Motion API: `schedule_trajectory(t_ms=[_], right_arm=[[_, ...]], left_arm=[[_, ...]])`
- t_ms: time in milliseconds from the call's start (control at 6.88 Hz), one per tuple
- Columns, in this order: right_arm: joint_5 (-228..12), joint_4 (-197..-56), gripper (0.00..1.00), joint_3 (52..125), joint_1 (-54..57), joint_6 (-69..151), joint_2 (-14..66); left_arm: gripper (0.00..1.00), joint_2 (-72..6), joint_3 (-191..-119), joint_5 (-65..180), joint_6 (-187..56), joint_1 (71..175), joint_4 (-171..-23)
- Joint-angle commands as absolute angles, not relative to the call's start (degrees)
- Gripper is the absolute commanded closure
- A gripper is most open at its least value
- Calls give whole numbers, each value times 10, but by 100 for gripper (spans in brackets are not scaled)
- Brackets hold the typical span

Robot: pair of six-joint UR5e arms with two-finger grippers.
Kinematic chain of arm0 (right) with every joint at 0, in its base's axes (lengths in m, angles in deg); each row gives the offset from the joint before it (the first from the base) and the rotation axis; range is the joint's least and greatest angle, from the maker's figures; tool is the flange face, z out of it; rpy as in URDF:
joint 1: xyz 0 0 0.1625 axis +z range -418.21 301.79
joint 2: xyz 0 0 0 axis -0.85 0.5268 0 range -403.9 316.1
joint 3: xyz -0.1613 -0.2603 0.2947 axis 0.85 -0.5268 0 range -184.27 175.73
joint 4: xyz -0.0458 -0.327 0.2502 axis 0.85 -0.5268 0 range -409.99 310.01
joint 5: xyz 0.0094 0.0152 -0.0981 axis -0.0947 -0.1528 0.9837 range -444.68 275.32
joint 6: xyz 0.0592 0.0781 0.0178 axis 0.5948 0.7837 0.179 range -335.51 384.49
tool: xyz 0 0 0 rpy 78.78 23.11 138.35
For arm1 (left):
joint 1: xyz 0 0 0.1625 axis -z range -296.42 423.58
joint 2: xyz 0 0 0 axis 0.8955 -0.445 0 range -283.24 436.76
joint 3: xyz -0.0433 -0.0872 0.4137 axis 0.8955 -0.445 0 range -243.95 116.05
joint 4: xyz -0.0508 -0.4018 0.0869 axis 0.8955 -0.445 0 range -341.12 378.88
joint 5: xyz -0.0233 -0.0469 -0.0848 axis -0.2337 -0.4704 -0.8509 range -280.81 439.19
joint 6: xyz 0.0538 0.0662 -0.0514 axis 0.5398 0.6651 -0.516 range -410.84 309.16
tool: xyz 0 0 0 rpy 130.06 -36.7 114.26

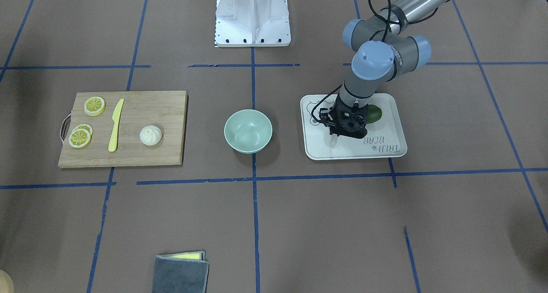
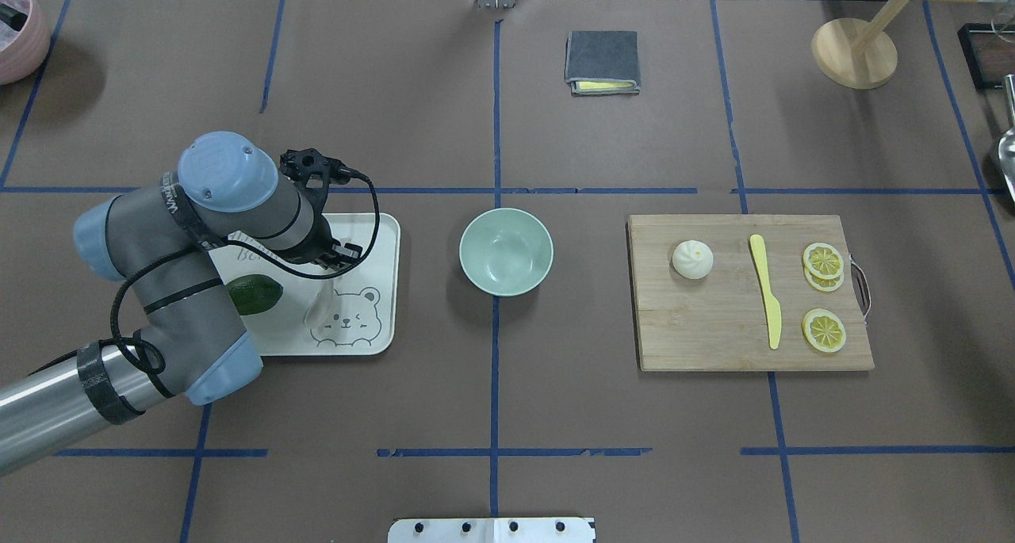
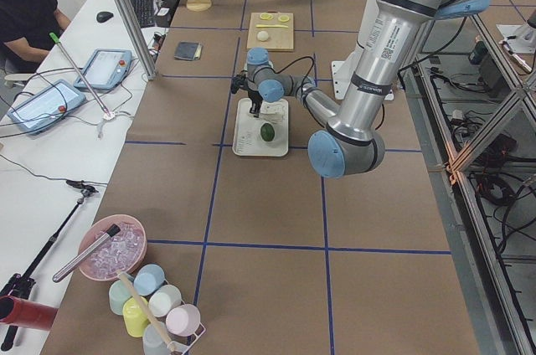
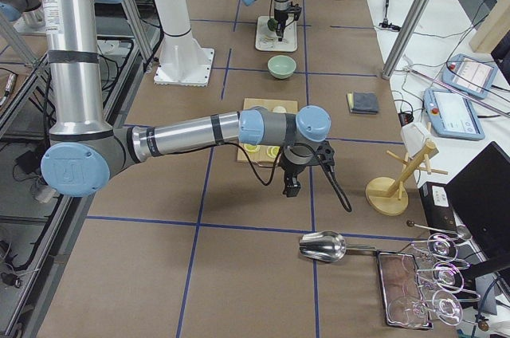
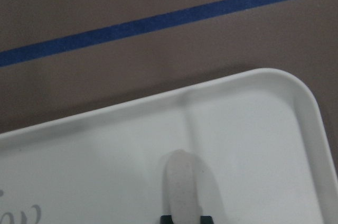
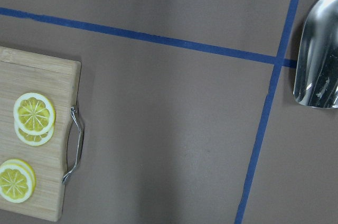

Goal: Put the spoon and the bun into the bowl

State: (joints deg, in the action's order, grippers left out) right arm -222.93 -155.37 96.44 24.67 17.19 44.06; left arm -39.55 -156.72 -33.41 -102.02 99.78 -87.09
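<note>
My left gripper (image 1: 338,134) stands over the pale bear-printed tray (image 1: 385,149) and is shut on the pale beige spoon (image 1: 333,141). In the left wrist view the spoon's (image 5: 182,184) end sticks out between the two fingertips, just over the tray floor. From overhead its translucent scoop (image 2: 317,309) shows below the wrist. The mint-green bowl (image 2: 523,246) is empty in the middle of the table. The white pleated bun (image 2: 692,258) sits on the wooden board (image 2: 714,329). My right gripper (image 4: 292,188) hovers beyond the board's handle end; I cannot tell whether it is open.
A dark green fruit (image 2: 255,293) lies on the tray beside the spoon. A yellow knife (image 2: 765,289) and lemon slices (image 2: 823,259) share the board. A folded grey cloth (image 2: 602,61), a wooden stand (image 2: 855,51) and a metal scoop (image 6: 319,55) lie further off.
</note>
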Motion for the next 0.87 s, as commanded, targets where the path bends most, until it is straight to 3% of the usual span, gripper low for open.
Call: schedule_trajectory(t_ms=[0,291,582,727], right_arm=[[-2229,-1554,0,965,247,172,440],[-2240,-1554,0,965,247,173,440],[-2278,-1553,0,964,247,172,440],[-2284,-1553,0,965,247,172,439]], left_arm=[[100,-414,-1594,-336,-1023,998,-869],[100,-487,-1570,-336,-1040,992,-870],[100,-618,-1476,-334,-1085,977,-877],[100,-628,-1468,-318,-1085,976,-904]])
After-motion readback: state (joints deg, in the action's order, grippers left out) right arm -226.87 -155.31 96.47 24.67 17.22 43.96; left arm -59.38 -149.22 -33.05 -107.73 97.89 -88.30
